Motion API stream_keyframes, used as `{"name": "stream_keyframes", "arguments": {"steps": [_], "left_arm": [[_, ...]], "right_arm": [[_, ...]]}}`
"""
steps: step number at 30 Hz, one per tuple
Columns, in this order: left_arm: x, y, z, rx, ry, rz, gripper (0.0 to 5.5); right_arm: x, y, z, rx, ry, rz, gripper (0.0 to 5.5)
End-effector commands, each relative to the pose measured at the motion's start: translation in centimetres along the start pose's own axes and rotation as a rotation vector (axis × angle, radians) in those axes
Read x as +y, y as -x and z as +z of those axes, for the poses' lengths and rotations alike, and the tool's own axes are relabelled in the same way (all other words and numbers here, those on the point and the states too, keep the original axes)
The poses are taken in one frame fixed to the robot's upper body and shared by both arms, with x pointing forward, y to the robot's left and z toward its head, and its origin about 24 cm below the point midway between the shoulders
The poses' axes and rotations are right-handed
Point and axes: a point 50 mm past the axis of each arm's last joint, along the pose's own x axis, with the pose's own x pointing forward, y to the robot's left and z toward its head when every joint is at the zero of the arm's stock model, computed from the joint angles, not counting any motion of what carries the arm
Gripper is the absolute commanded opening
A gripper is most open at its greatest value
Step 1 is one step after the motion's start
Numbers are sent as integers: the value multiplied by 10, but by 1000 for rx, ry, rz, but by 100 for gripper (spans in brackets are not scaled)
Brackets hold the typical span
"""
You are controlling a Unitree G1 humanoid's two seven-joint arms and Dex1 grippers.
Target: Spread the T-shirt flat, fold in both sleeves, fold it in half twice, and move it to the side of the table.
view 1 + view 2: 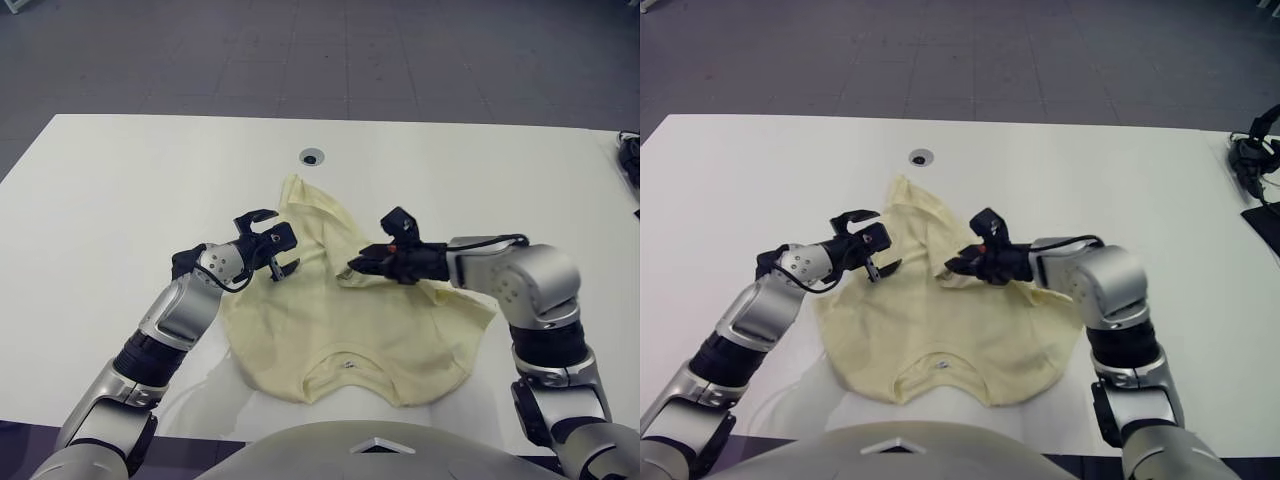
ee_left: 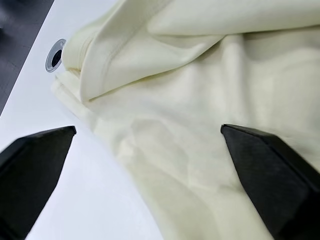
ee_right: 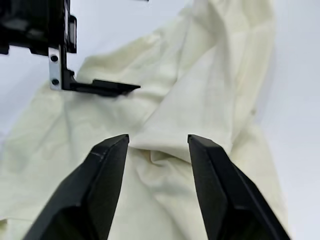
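Lying crumpled on the worktop (image 1: 120, 200), the T-shirt (image 1: 350, 330) sits under the left claw (image 1: 284, 240) and right claw (image 1: 356, 265), both with fingers apart

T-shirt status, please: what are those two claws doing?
Left gripper open, at left edge of T-shirt. Right gripper open, astride a raised fold. T-shirt rumpled, not yet flat. Cable hole beyond it, apart.

Head pair looks down on table (image 1: 100, 200); wrist cameras close over T-shirt (image 2: 200, 125).
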Motion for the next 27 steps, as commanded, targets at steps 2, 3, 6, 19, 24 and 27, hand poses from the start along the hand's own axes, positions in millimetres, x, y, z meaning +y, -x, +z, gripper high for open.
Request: {"name": "stream_keyframes", "arguments": {"steps": [2, 3, 6, 19, 24, 27], "left_arm": [[-9, 0, -11, 54, 16, -24, 540], [-9, 0, -10, 52, 16, -23, 540], [-8, -1, -9, 49, 12, -22, 540], [-7, -1, -9, 49, -7, -38, 540], [-8, -1, -10, 50, -6, -40, 540], [-8, -1, -9, 51, -4, -38, 540]], "right_arm": [[-12, 12, 12, -46, -50, -62, 294], [-15, 10, 9, -37, -69, -72, 301], [-20, 3, -4, -4, -116, -84, 355], [-16, -17, -20, 25, -165, -47, 245], [-16, -19, -21, 31, -162, -42, 162], [-16, -18, -19, 31, -153, -38, 109]]}}
